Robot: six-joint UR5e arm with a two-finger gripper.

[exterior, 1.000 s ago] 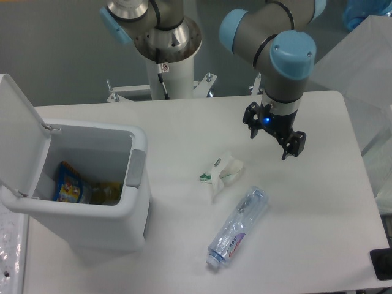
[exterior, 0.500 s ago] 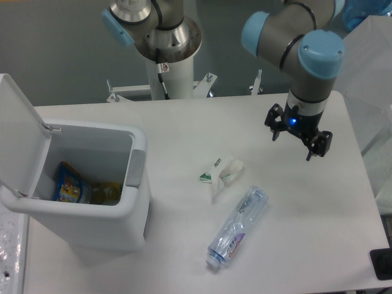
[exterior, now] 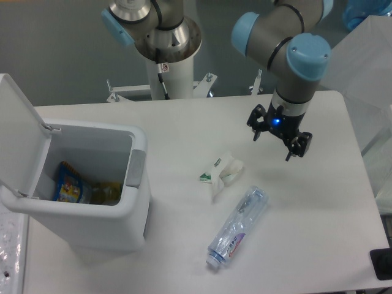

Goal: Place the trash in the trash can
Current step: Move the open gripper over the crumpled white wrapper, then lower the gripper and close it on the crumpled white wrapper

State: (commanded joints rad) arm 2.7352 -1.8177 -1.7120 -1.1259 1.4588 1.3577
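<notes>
A crumpled white paper wrapper (exterior: pixel 223 173) with green marks lies near the table's middle. Just below and right of it, a crushed clear plastic bottle (exterior: pixel 237 226) with a white-purple label and white cap lies on its side. The white trash can (exterior: pixel 116 211) stands at the left with its flip lid up; a blue-yellow snack packet (exterior: pixel 72 187) rests inside. My gripper (exterior: pixel 274 144) hangs open and empty above the table, up and to the right of the wrapper, well apart from both pieces of trash.
The arm's white base column (exterior: pixel 168 67) rises at the table's back edge. A black object (exterior: pixel 382 263) sits at the front right corner. Translucent plastic sheeting (exterior: pixel 367 67) hangs past the right edge.
The gripper swung right across the back of the table, then came back left and slightly lower. The wrapper, bottle and trash can have not moved.
</notes>
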